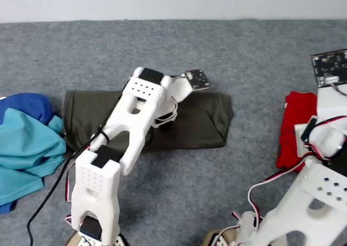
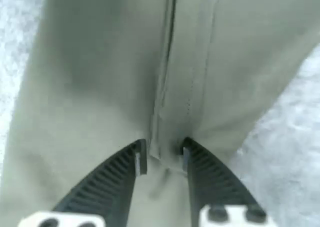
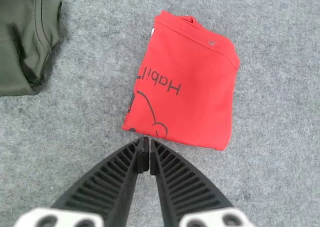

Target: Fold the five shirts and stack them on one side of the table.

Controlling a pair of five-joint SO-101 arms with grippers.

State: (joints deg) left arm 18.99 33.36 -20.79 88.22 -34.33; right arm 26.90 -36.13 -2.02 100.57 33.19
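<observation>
Right gripper: the right gripper [image 3: 149, 147] hangs well above the table [image 1: 227, 56] with its fingers pressed together and nothing between them, just short of the red shirt's near edge.
Red shirt: the red shirt [image 3: 185, 97] is folded into a compact rectangle and lies flat on the right side, well apart from the olive one.
Left gripper: the left gripper [image 2: 162, 154] is down on the olive shirt [image 1: 200, 121], its jaws part open over a raised ridge of cloth along a seam.
Olive shirt: it lies mid-table, already doubled into a long band, with the left arm stretched across it.
Step in hand: probably the next fold of the olive shirt. To do it well, hold every layer at the seam, lift just clear of the table, carry the cloth straight across so the edges meet, then lay it down before letting go.
Risk: a pinch on the top layer alone would likely drag the fold open.
Unfolded pile: a teal shirt [image 1: 27, 148] and a blue shirt [image 1: 27, 105] lie crumpled together at the left edge.
Containers: the shirts lie straight on the grey table, with the red shirt's spot looking like the stacking side.
</observation>
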